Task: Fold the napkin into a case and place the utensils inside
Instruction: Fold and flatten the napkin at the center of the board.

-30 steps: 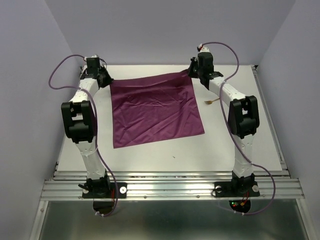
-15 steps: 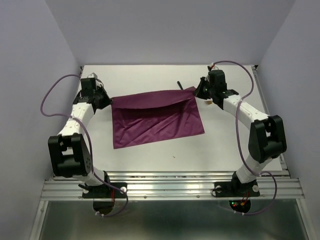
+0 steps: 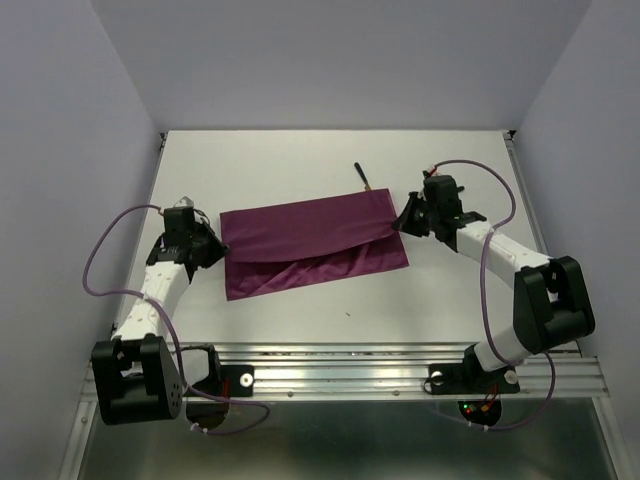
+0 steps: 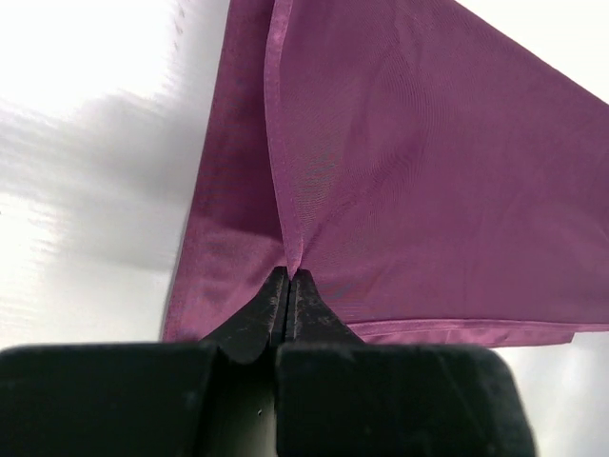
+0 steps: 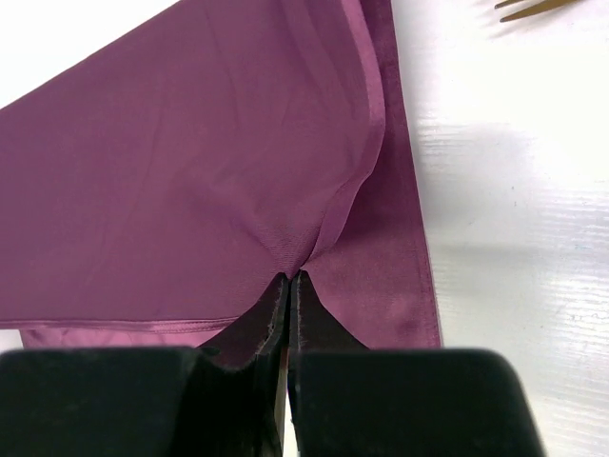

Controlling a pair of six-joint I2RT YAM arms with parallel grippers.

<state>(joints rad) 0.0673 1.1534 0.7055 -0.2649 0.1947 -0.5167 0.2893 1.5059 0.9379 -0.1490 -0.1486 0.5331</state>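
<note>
Magenta napkin centre frame, half folded; your left gripper and right gripper each pinched tight on a corner of its top layer.

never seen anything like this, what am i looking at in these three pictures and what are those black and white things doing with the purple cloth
Those are two robot arms, a left arm and a right arm, bolted at the near edge of a white table. The wide picture is from a fixed camera above and behind them; the close-ups are from wrist cameras, each showing its own black fingers at the bottom. On the table lies a thin dark magenta-purple cloth napkin. The left gripper and the right gripper are each shut on one corner of it, with its far part folded over the near part. A slender black-handled utensil lies by the cloth's far edge; gold prongs of another show in the right wrist picture's top corner.
</note>
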